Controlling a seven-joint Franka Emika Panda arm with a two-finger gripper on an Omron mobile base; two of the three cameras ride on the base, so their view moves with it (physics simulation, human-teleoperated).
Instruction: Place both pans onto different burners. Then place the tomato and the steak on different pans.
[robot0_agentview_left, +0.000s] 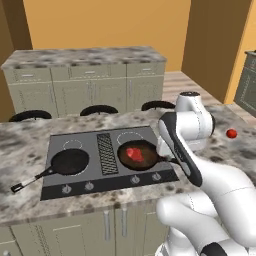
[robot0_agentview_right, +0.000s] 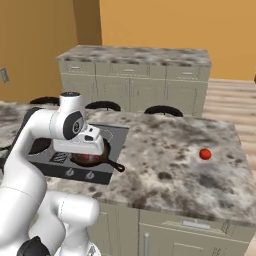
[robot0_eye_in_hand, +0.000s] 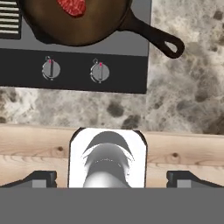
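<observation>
On the brown pan (robot0_agentview_left: 138, 155) lies the steak (robot0_agentview_left: 134, 153).

Glossy white rounded arm (robot0_agentview_left: 200, 165) segments, dark grey joint bands, round dark-rimmed cap atop shoulder joint.

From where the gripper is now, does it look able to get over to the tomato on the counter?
Probably yes. The tomato lies alone on bare counter right of the cooktop, nothing over or beside it, and the gripper is open with nothing between its fingers. The reach looks long, though.
</observation>
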